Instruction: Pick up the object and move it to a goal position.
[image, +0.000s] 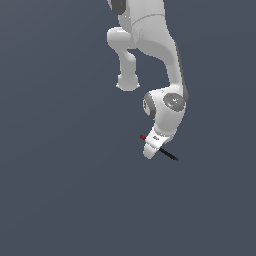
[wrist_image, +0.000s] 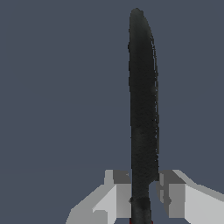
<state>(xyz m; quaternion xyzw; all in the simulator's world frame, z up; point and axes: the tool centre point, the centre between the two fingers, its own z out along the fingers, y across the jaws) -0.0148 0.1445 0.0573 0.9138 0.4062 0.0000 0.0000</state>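
Note:
The object is a thin black knife (image: 169, 153) with a red end (image: 143, 137). In the exterior view it pokes out on both sides of my white gripper (image: 150, 151), red end toward the exterior view's left, black end toward the right. In the wrist view the black knife (wrist_image: 142, 105) runs lengthwise between my two grey-white fingers (wrist_image: 118, 192), which press on it from both sides. The gripper is shut on the knife. The red end barely shows at the picture's edge in the wrist view.
The white arm (image: 160, 60) reaches down from the top of the exterior view. Around it is a plain dark grey-blue surface (image: 60, 175). No goal marker shows.

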